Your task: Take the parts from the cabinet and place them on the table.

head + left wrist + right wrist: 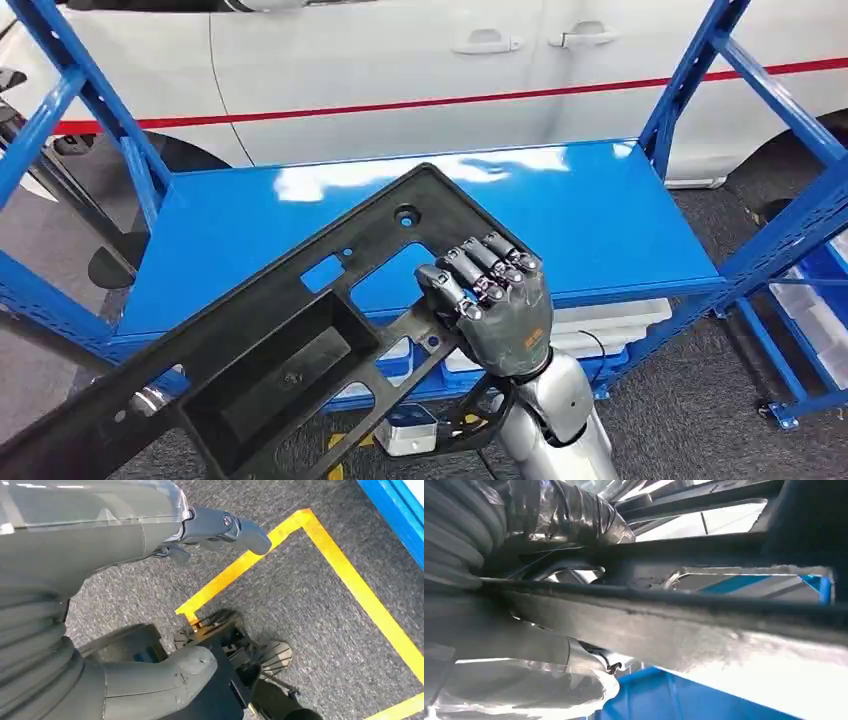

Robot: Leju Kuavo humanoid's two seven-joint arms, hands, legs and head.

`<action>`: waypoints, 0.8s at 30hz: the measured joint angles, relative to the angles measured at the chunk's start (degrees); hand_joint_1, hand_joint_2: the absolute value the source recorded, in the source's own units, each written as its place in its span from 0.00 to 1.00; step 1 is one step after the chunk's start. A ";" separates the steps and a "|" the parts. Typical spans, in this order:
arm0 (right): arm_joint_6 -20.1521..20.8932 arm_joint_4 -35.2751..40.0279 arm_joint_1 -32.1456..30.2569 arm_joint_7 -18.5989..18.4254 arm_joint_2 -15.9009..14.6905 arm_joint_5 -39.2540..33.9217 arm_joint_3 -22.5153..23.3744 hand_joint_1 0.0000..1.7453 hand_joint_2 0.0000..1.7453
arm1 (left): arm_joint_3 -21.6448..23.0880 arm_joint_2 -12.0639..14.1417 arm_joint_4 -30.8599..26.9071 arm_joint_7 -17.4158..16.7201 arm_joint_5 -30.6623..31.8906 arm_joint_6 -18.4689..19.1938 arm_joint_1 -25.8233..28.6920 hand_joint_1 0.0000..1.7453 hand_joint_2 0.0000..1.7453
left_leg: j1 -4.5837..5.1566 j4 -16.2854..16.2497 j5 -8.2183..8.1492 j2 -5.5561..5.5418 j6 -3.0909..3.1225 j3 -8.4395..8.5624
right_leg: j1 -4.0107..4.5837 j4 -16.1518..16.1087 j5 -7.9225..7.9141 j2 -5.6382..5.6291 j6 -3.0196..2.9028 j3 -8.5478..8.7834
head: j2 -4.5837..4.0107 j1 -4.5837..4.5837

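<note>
Black plastic part (270, 340) — one long frame-like panel with cut-outs and a boxy recess — is held over the front edge of the blue shelf (560, 215), tilted, one end up over the shelf, the other running down toward the lower-left corner of the head view. We see the right hand (495, 305) clamped on a bar of the part, fingers curled over the top near its middle-right. The left hand (220, 527) hangs over grey carpet with yellow floor tape (350, 585); we judge it holds nothing, fingers a bit apart.

Risks as we judge them: one-handed hold off to one side of a long part — the heavy low end could swing or pivot in the grip and slip out. The raised end sits close over the shelf top, so a careless pull could catch it on the shelf edge or a blue upright (690, 75). The low end could also knock the robot's own body while turning. We cannot see the table, so the set-down path is unknown.

Counts: one part, one blue shelf surface in the main rack, two hands, one white car (420, 70) behind the rack.
</note>
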State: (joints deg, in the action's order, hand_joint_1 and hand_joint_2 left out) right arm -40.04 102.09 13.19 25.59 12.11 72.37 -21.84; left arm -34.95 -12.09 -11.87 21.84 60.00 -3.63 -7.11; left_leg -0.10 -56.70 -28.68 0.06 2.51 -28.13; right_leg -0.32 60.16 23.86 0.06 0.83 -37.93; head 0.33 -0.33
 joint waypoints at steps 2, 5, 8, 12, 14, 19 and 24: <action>0.00 -0.20 0.78 -1.20 -0.04 0.57 -0.83 1.00 1.00 | -0.02 0.48 -0.09 0.02 -0.04 0.83 -0.48 0.00 1.00 | 0.14 -0.11 1.09 0.06 0.93 -1.42 | -0.07 6.13 6.45 -0.01 0.22 -2.05 | 0.00 0.02; 0.00 -0.53 1.15 -2.53 -0.09 1.25 -1.75 1.00 1.00 | -0.02 1.16 -0.11 -0.35 0.15 1.33 -0.56 0.00 1.00 | 0.39 -0.47 2.63 0.13 0.90 -3.82 | -0.08 15.84 10.19 0.00 0.38 -3.88 | 0.00 0.00; 0.00 -0.79 1.47 -3.85 -0.20 1.97 -2.43 1.00 1.00 | 0.00 1.62 -0.11 -0.68 0.48 1.48 -0.51 0.00 1.00 | 0.45 -1.48 3.55 0.11 0.58 -6.11 | -0.02 8.19 4.87 0.00 -0.11 2.59 | 0.00 0.02; 0.00 -1.01 2.70 -5.11 -0.22 1.97 -3.47 1.00 1.00 | 0.04 1.86 -0.24 -0.74 0.63 1.57 -0.86 0.00 1.00 | 0.58 -2.26 4.73 0.09 -0.55 -7.51 | 0.66 -1.26 5.92 -0.05 -1.03 7.81 | 0.00 0.02; 0.00 -1.22 2.76 -5.48 -0.22 1.94 -3.84 1.00 1.00 | 0.04 1.90 -0.26 -0.74 0.61 1.59 -1.02 0.00 1.00 | 0.65 -2.07 5.46 0.00 -1.23 -7.72 | 0.44 -1.65 5.03 -0.01 -1.82 7.43 | 0.00 0.02; 0.00 -1.83 3.17 -6.64 -0.33 2.12 -5.16 1.00 1.00 | 0.04 2.32 -0.28 -0.77 0.44 2.07 -1.21 0.00 1.00 | -0.17 -15.79 -6.06 -0.21 -2.86 -12.06 | 0.15 -1.98 2.24 0.41 -2.92 4.49 | 0.00 0.00; 0.00 -2.05 3.18 -7.74 -0.96 2.60 -6.10 1.00 1.00 | 0.11 2.38 -0.28 -0.70 0.20 2.93 -1.33 0.00 1.00 | -0.76 -7.37 0.33 -0.18 -3.32 -3.24 | -0.06 -0.68 0.19 0.40 -2.11 0.79 | 0.00 -0.02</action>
State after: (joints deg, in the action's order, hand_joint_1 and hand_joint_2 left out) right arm -40.04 100.04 16.37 17.86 11.15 74.97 -27.93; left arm -34.84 -9.70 -12.15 21.14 60.19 -0.70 -8.43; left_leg -0.86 -64.07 -28.34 -0.11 -0.82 -31.37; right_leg -0.38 59.48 24.05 0.46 -1.28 -37.13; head 0.33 -0.35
